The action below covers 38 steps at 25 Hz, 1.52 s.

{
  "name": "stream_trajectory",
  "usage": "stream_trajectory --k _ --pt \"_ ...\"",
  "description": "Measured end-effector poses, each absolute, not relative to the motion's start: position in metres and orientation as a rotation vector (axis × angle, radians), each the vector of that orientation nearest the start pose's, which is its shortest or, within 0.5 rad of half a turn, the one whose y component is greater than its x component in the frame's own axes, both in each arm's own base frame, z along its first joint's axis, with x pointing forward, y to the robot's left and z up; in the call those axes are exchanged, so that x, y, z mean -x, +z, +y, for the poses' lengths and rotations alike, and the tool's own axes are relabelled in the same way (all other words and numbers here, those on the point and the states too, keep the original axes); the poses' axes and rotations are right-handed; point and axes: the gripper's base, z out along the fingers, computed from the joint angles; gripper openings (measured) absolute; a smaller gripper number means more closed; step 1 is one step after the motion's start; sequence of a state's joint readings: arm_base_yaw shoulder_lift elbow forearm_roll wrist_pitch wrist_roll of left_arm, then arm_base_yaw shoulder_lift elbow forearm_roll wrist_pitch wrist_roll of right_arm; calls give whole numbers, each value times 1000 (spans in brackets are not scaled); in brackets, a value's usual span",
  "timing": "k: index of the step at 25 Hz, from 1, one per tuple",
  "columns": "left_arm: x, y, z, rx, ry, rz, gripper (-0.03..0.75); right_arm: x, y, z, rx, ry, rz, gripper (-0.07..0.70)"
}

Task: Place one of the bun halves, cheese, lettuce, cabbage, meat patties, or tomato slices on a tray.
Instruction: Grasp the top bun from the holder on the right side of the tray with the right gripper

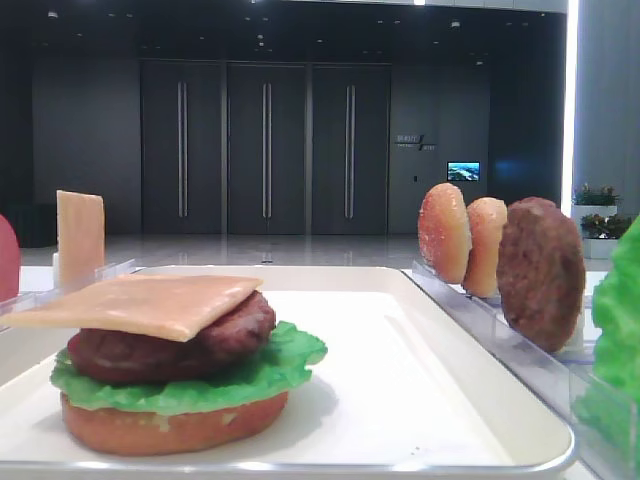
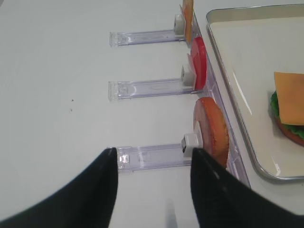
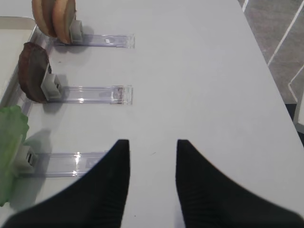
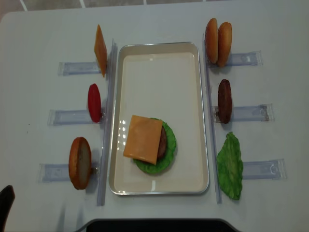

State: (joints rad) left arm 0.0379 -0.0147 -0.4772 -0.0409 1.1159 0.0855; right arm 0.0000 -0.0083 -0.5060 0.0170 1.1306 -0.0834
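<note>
A burger is growing on the big white tray (image 4: 198,116) in the middle of the table, near its front end. At the bottom sits a round bun half (image 1: 170,425), then a curly green lettuce (image 1: 285,365) leaf, then a bumpy brown meat patty (image 1: 225,335), and on top a flat, smooth cheese (image 4: 143,138) square lying a bit crooked. The other pieces stand up on their edges in clear plastic racks (image 4: 248,113) on both sides of the tray, I think so a claw can pinch them easily. There is a red tomato slice (image 4: 94,102), more buns (image 4: 217,36) and another patty (image 4: 224,100). The left gripper (image 2: 153,159) is partly open and holds nothing, pointing at the bun (image 2: 213,130) in the nearest rack. The right gripper (image 3: 152,149) also has a gap between its black fingers and nothing in it, above bare table.
</note>
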Motion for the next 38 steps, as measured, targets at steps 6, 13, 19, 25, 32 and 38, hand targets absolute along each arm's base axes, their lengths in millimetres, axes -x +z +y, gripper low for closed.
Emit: stream_trajectory --k 6,13,19,25,32,38 --pt "7 267 -4 -53 25 2106 380 10 273 1 89 -30 2098 235" --pt "7 267 -4 -53 25 2106 380 10 273 1 89 -30 2098 235" --pt "7 267 -4 -53 25 2106 380 10 273 1 89 -30 2098 235" --pt "7 267 -4 -53 25 2106 380 10 273 1 89 -30 2098 235" --pt "7 267 -4 -53 25 2106 380 10 273 2 88 -27 2098 235" --pt "7 267 -4 -53 25 2106 380 -1 274 2 90 -24 2165 238"
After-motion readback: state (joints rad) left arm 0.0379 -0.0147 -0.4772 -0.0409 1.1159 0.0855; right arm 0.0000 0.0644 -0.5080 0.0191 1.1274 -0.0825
